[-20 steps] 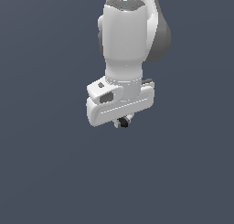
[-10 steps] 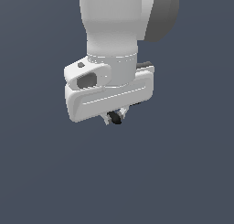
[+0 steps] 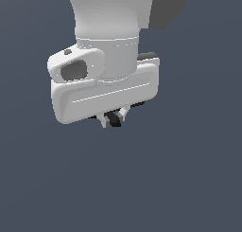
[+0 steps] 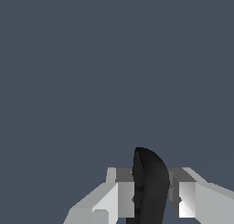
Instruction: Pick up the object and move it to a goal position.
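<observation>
Fingers [image 4: 123,198] of the white robot tool [image 4: 148,195] sit closest to the wrist camera, one on each side of a small dark black object [image 4: 148,186]. The tool is squeezed closed on this black thing, and the two pale grey pads press against its sides. From this close the black thing looks like a smooth, rounded hump standing up between the pads. Its thin arms and any coloured mark cannot be made out here.

In the exterior view, the white robot tool [image 3: 112,120] hangs under a big white robot arm [image 3: 106,32]. Only a little bit of the black thing [image 3: 113,118] peeks out between the short finger tips, so it is up in the air with the tool, not lying on anything.

What could go wrong? The black thing is thin and smooth, and only a small part is pinched. I think a fast swing or a sudden stop could make it twist or slide out and fall. A slow, steady move looks safer.

Farther away there is only plain dark grey-blue all around. No surface, edge, wall or goal mark shows in either view. So there seems to be lots of open room to move, but where to stop cannot be seen.
</observation>
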### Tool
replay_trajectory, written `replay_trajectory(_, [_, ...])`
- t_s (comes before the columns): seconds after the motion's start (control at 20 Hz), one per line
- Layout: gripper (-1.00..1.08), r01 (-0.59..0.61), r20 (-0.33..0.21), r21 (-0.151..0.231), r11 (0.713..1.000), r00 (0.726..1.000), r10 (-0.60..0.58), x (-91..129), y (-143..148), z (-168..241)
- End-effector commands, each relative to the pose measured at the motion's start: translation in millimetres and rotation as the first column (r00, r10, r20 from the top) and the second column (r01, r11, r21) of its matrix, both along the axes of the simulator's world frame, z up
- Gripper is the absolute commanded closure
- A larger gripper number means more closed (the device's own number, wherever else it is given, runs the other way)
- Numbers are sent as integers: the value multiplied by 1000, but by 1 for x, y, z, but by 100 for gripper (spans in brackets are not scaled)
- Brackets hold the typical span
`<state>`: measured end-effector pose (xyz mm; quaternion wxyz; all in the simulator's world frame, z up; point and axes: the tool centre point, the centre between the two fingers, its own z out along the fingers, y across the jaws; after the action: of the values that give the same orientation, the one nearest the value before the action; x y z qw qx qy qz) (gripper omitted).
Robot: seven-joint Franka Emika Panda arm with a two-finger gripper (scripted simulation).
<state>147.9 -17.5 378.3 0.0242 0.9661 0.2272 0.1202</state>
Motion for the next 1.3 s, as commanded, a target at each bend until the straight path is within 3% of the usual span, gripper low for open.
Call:
replay_trajectory(0.0, [108, 0, 3, 0, 1000, 1000, 0, 2, -1, 6])
replay_trajectory(0.5, [108, 0, 0, 0, 1000, 1000, 0, 0, -2, 12])
replay_trajectory(1.25, [108, 0, 0, 0, 1000, 1000, 0, -33, -5, 89])
